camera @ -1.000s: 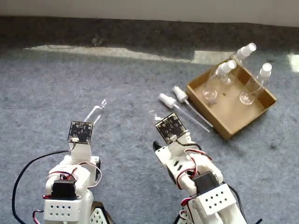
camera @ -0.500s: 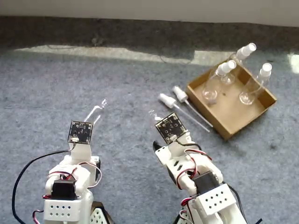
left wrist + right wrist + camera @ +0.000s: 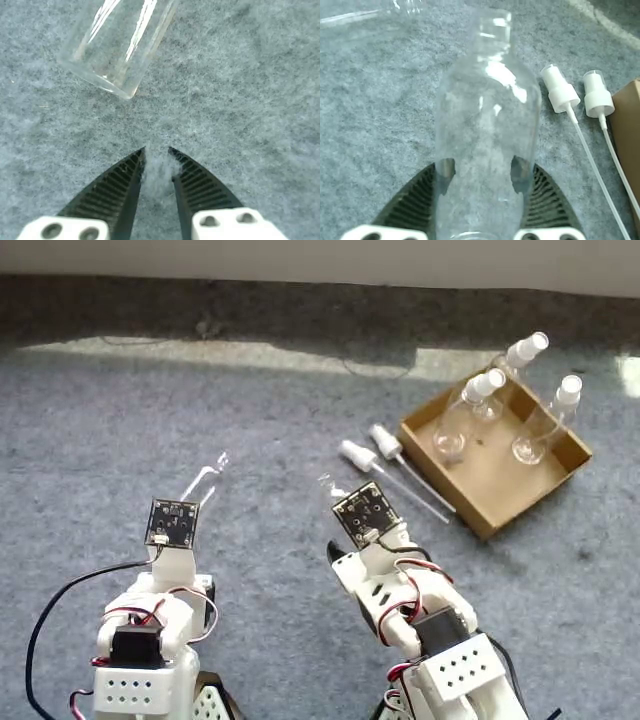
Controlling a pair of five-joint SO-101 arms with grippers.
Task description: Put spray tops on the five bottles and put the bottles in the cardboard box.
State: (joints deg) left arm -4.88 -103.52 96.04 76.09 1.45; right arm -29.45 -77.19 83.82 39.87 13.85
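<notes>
Clear bottle [image 3: 487,110] pinched by right gripper [image 3: 484,172]; left gripper [image 3: 156,150] slightly spread over bare carpet [image 3: 250,75].

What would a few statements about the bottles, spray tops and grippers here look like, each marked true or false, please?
1. Three capped bottles are in the cardboard box. True.
2. The right gripper is empty. False: it is closed on a topless bottle.
3. Two loose spray tops lie on the carpet beside the box. True.
4. The left gripper holds the second topless bottle. False: its jaws are slightly apart with nothing between them, and that bottle lies on the carpet ahead of them.
</notes>
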